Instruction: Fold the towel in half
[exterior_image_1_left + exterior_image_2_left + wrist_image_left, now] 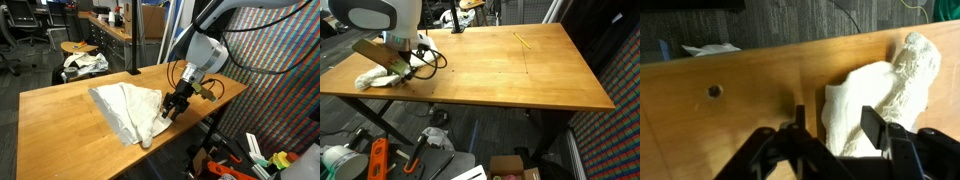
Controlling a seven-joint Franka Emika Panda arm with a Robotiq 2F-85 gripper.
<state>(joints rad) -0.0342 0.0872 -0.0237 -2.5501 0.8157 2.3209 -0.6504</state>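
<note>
In an exterior view the towel [125, 105] lies bunched near the bench [50, 110] edge. The wrist view shows the gripper [835, 122] standing apart, the towel's edge between its fingers, and a small dark spot [714, 91] in the wood.

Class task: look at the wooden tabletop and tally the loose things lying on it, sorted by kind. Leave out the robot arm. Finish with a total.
towel: 1
thin yellow stick, perhaps a pencil: 1
Total: 2
</note>
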